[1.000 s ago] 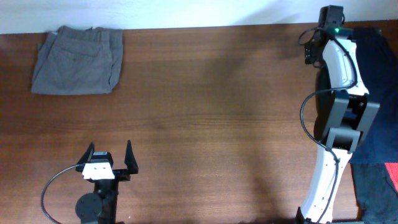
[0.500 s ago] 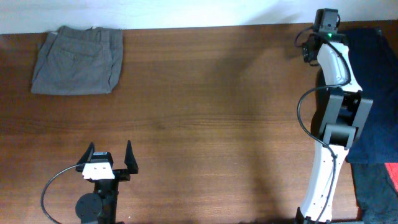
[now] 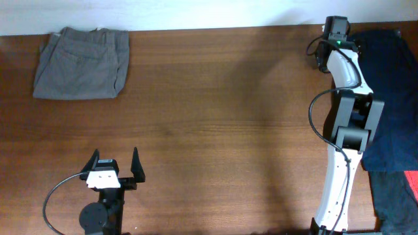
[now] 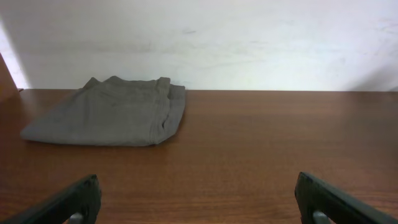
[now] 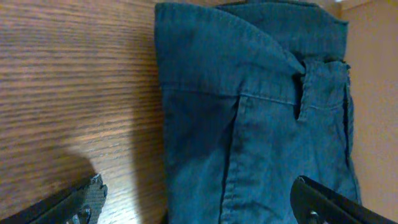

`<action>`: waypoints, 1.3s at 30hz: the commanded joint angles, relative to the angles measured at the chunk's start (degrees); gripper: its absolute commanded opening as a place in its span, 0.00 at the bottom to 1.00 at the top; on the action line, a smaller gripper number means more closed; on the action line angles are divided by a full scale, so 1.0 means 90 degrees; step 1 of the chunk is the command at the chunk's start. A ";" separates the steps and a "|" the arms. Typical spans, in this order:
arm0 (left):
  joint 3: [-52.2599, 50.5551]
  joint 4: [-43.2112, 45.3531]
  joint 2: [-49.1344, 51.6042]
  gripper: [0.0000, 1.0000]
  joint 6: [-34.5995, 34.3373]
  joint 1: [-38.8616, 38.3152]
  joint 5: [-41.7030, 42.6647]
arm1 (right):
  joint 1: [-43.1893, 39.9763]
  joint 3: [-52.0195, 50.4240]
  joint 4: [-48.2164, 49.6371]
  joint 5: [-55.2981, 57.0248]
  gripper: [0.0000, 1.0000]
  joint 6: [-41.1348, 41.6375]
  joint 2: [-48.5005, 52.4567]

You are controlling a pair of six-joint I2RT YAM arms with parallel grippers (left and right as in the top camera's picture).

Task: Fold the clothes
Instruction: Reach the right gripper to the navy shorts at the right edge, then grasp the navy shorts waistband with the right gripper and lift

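Observation:
The dark navy-blue trousers lie at the table's right edge. In the right wrist view their cloth takes up much of the frame, right of bare wood. My right gripper is open and hovers over the trousers' left edge, one finger above bare wood and one above cloth. From overhead, the right gripper is at the far right corner. Folded grey-khaki trousers lie at the far left and also show in the left wrist view. My left gripper is open and empty near the front edge, well short of them.
A red garment and a black one lie at the front right corner. The right arm stretches along the right side. A white wall runs behind the wooden table.
The right arm has straightened and its wrist has shifted a little left along the far edge beside the navy trousers. The left arm has not moved.

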 commanded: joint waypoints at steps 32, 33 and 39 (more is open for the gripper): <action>-0.0036 -0.0007 -0.0036 0.99 0.0027 -0.0017 0.0073 | -0.0097 0.0141 0.0379 0.0682 0.13 0.0323 0.0248; -0.0036 -0.0007 -0.0036 0.99 0.0027 -0.0017 0.0073 | -0.0092 0.0141 0.0381 0.0716 0.13 0.0389 0.0245; -0.0036 -0.0007 -0.0036 0.99 0.0027 -0.0017 0.0073 | -0.0019 0.0192 0.0401 0.0794 0.13 0.0464 0.0175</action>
